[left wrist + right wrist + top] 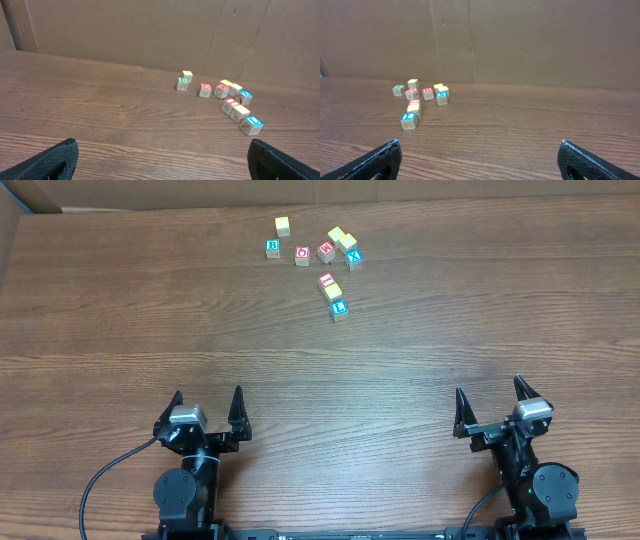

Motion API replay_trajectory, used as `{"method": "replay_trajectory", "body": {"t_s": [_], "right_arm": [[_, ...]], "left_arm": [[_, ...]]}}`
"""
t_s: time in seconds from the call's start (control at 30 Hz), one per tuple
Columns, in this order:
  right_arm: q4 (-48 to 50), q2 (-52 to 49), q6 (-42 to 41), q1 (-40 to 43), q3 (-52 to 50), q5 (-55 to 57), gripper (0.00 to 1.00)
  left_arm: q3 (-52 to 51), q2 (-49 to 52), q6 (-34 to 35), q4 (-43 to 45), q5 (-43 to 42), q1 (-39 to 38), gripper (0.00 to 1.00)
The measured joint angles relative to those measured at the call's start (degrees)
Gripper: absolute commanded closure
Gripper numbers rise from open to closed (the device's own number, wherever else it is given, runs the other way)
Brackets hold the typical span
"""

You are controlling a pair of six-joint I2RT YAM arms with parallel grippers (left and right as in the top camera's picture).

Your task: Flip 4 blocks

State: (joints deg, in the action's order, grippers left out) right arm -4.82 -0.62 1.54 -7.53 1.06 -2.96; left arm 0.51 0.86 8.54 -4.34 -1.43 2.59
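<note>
Blocks [326, 252], small wooden cubes, clustered on woodgrain table [400, 350]; left fingers [238, 408], right fingers [461, 412] spread, empty.

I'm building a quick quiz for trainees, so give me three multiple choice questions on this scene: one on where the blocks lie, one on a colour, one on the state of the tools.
1. Where do the blocks lie?
A) right by the arms
B) clustered at the far side of the table
C) spread all over

2. What colour is the top of the block nearest the arms?
A) red
B) blue
C) green

3. How are the left tool and right tool?
A) both open, empty
B) both shut on blocks
C) one shut

Answers:
B: bare wood lies between arms and cluster.
B: the blue L block ends the row.
A: both jaws spread, nothing between.
</note>
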Motion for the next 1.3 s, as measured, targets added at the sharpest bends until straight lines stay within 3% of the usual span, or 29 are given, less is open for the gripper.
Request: {"method": "replay_trajectory", "body": {"t_s": [1.3], "right_arm": [[1.29, 0.00, -0.92, 0.00, 0.00, -1.40, 0.00]], "left_arm": [[0.00, 0.00, 0.00, 0.00, 0.00, 0.00, 0.00]]}}
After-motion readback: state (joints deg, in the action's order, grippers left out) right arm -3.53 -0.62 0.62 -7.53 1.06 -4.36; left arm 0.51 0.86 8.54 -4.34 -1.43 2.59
